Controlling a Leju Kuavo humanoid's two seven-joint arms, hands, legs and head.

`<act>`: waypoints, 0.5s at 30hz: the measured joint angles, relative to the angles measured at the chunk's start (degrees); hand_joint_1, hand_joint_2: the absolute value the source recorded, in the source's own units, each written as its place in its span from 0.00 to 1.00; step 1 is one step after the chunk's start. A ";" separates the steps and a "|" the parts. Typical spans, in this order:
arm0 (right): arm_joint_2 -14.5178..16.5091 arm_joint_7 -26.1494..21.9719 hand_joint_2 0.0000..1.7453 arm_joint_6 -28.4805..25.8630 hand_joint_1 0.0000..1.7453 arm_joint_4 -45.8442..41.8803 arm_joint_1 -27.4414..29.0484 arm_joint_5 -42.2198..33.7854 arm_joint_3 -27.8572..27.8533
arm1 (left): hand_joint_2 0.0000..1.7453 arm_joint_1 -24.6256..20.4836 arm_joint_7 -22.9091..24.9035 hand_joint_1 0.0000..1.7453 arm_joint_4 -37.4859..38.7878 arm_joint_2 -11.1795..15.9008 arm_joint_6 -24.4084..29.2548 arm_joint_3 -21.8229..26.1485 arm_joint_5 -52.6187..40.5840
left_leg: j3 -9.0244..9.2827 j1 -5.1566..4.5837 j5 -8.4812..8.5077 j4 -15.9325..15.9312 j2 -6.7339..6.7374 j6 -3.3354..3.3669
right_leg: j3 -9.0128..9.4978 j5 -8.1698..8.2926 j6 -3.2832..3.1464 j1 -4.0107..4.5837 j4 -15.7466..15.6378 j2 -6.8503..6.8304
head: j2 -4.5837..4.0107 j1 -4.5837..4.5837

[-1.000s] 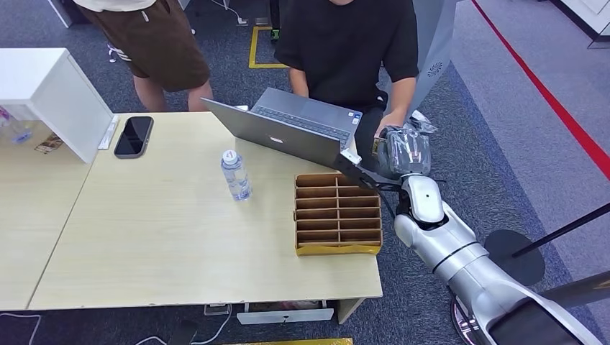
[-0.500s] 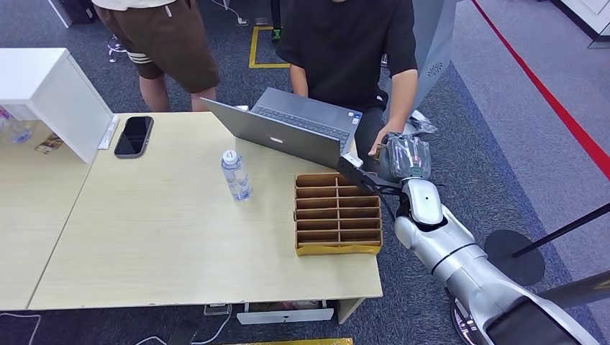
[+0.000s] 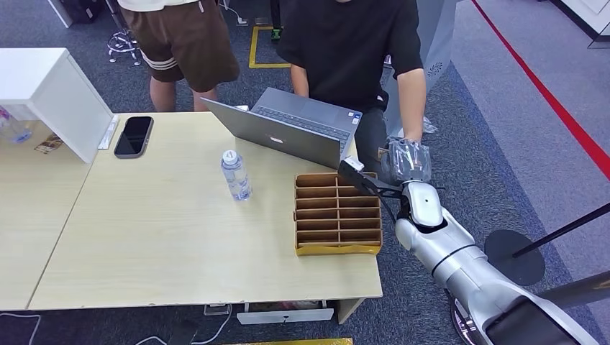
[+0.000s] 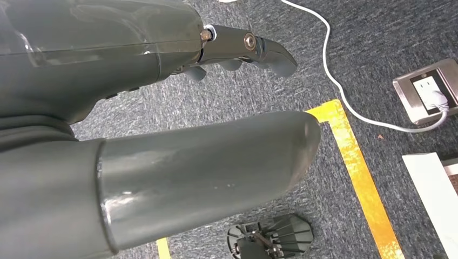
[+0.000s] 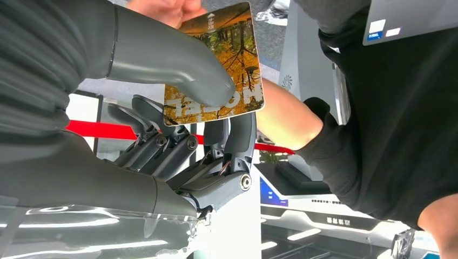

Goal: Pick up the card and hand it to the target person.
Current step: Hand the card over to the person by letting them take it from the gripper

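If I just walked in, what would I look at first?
Probably the robot's right hand pinching a card with golden autumn trees, held beside the table near a person in a black shirt, whose hand grips its far edge. On the table sit an open laptop and a water bottle.

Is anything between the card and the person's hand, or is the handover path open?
Nothing visible blocks it. The right robot hand pinches the card with its thumb, and the person's hand already touches the card's far edge. The laptop sits off to the side, on the table.
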 joint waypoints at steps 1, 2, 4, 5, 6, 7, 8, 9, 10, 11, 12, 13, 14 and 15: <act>0.00 0.00 1.00 0.00 0.90 0.10 0.00 0.00 0.04 | 0.00 0.00 0.00 0.00 0.00 0.00 -0.02 0.00 0.00 | 0.00 0.00 0.00 0.00 0.00 0.00 | 0.00 0.00 0.00 0.00 0.00 0.00 | 0.00 0.00; 0.01 0.00 1.00 0.00 0.72 0.19 0.00 0.00 0.07 | 0.00 0.00 0.00 0.00 0.00 0.00 -0.04 0.00 0.00 | 0.00 0.00 0.00 0.00 0.00 0.00 | 0.00 0.00 0.00 0.00 0.00 0.00 | 0.00 -0.01; 0.03 0.00 1.00 0.03 0.27 0.34 0.00 0.00 0.13 | 0.00 0.00 0.00 0.00 0.00 0.00 -0.08 0.00 0.00 | 0.00 0.00 0.00 0.00 0.00 0.00 | 0.00 0.00 0.00 0.00 0.00 0.00 | 0.00 -0.01; 0.05 0.00 1.00 0.08 0.08 0.42 0.00 0.00 0.17 | 0.00 0.00 0.00 0.00 0.00 0.00 -0.09 0.00 0.00 | 0.00 0.00 0.00 0.00 0.00 0.00 | 0.00 0.00 0.00 0.00 0.00 0.00 | 0.00 -0.01; 0.08 0.02 1.00 0.14 0.01 0.50 0.00 0.01 0.22 | 0.00 0.00 0.00 0.00 0.00 0.00 -0.10 0.00 0.00 | 0.00 0.00 0.00 0.00 0.00 0.00 | 0.00 0.00 0.00 0.00 0.00 0.00 | 0.00 0.00; 0.09 0.08 1.00 0.20 0.02 0.60 0.00 0.03 0.28 | 0.00 0.00 0.00 0.00 0.00 0.00 -0.10 0.00 0.00 | 0.00 0.00 0.00 0.00 0.00 0.00 | 0.00 0.00 0.00 0.00 0.00 0.00 | 0.00 0.00; 0.11 0.20 1.00 0.25 0.03 0.70 0.00 0.07 0.38 | 0.00 0.00 0.01 0.00 0.00 0.00 -0.10 0.00 0.00 | 0.00 0.00 0.00 0.00 0.00 0.00 | 0.00 0.00 0.00 0.00 0.00 0.00 | 0.00 0.00; 0.12 0.35 1.00 0.32 0.03 0.80 0.00 0.10 0.49 | 0.00 0.01 0.01 0.00 0.00 0.00 -0.10 0.00 0.00 | 0.00 0.00 0.00 0.00 0.00 0.00 | 0.00 0.00 0.00 0.00 0.00 0.00 | 0.00 0.00; 0.13 0.49 1.00 0.42 0.03 0.89 0.00 0.10 0.62 | 0.00 0.01 0.02 0.00 0.00 0.00 -0.10 0.00 0.00 | 0.00 0.00 0.00 0.00 0.00 0.00 | 0.00 0.00 0.00 0.00 0.00 0.00 | 0.00 0.00; 0.14 0.58 1.00 0.52 0.01 0.97 0.00 0.07 0.75 | 0.00 0.01 0.03 0.00 0.00 0.00 -0.09 0.00 0.00 | 0.00 0.00 0.00 0.00 0.00 0.00 | 0.00 0.00 0.00 0.00 0.00 0.00 | 0.00 0.00; 0.14 0.64 1.00 0.62 0.00 1.05 0.00 0.01 0.85 | 0.00 0.01 0.04 0.00 0.00 0.00 -0.09 0.00 0.00 | 0.00 0.00 0.00 0.00 0.00 0.00 | 0.00 0.00 0.00 0.00 0.00 0.00 | 0.00 0.00; 0.15 0.71 1.00 0.65 0.00 1.12 0.00 -0.02 0.91 | 0.00 0.01 0.07 0.00 0.00 0.00 -0.09 -0.01 0.00 | 0.00 0.00 0.00 0.00 0.00 0.00 | 0.00 0.00 0.00 0.00 0.00 0.00 | 0.00 0.00; 0.15 0.84 1.00 0.64 0.00 1.21 0.00 -0.02 0.96 | 0.00 0.01 0.09 0.00 0.00 0.00 -0.09 -0.01 0.00 | 0.00 0.00 0.00 0.00 0.00 0.00 | 0.00 0.00 0.00 0.00 0.00 0.00 | 0.00 0.00; 0.15 0.98 1.00 0.63 0.00 1.29 0.00 -0.01 0.98 | 0.00 0.01 0.11 0.00 0.00 0.00 -0.09 -0.02 0.00 | 0.00 0.00 0.00 0.00 0.00 0.00 | 0.00 0.00 0.00 0.00 0.00 0.00 | 0.00 0.00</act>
